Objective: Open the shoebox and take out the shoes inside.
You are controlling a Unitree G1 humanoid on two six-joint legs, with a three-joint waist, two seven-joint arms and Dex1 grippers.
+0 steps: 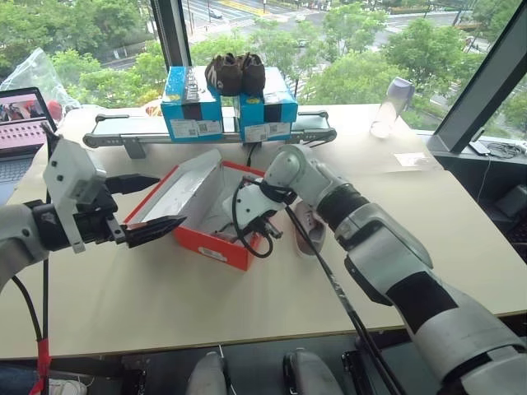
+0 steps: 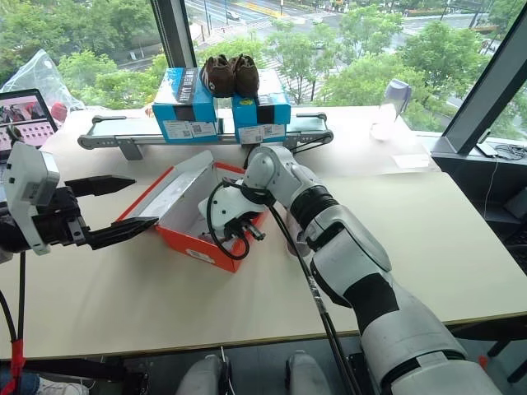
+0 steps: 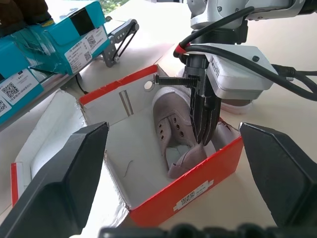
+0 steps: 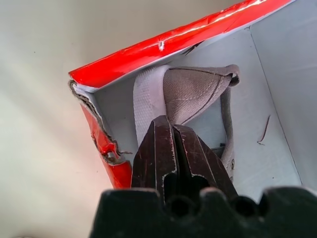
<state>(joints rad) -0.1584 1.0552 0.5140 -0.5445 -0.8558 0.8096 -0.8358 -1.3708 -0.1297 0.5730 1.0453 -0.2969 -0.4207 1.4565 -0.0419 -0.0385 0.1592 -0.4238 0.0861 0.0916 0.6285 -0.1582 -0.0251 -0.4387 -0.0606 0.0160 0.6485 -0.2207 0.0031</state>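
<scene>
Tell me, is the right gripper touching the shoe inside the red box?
Touching. In the left wrist view, the right gripper is shut, its fingertips pinching the heel of the mauve shoe inside the shoebox. The right wrist view shows the same contact.

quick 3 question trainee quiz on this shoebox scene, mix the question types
1. True or false: the hinged lid of the red cardboard shoebox is closed.
2. What sits on top of the two blue cardboard boxes?
A. a clear plastic bottle
B. a dark brown pair of shoes
C. a laptop
3. What are the black fingers of the right gripper shut on?

Key
1. False: the lid is folded back, showing the white inside.
2. B: the dark brown pair of shoes.
3. The heel end of the greyish-mauve child's sneaker inside the box. A second sneaker lies on the table beside the box; the left gripper stands open.
</scene>
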